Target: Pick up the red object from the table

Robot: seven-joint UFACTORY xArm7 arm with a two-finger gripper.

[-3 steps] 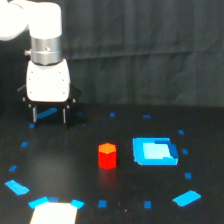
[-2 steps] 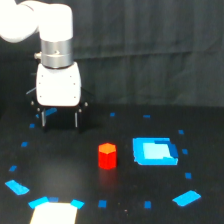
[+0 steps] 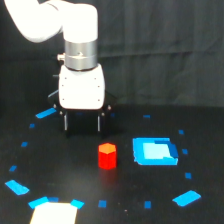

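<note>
The red object (image 3: 107,156), a small bright red block with an orange top, stands upright on the black table (image 3: 125,190) near the middle of the exterior view. My gripper (image 3: 82,123) hangs from the white arm above and behind it, slightly toward the exterior view's left. Its two dark fingers (image 3: 65,121) point down and stand apart, open, with nothing between them. A gap separates the fingertips from the block.
A larger blue square piece (image 3: 154,151) lies just beside the red block on the exterior view's right. Blue tape marks (image 3: 187,198) ring the table. A bright white patch (image 3: 54,213) sits at the bottom left. A dark curtain backs the scene.
The arm and gripper have moved toward the exterior view's right and closer to the red block. The block and blue piece have not moved.
</note>
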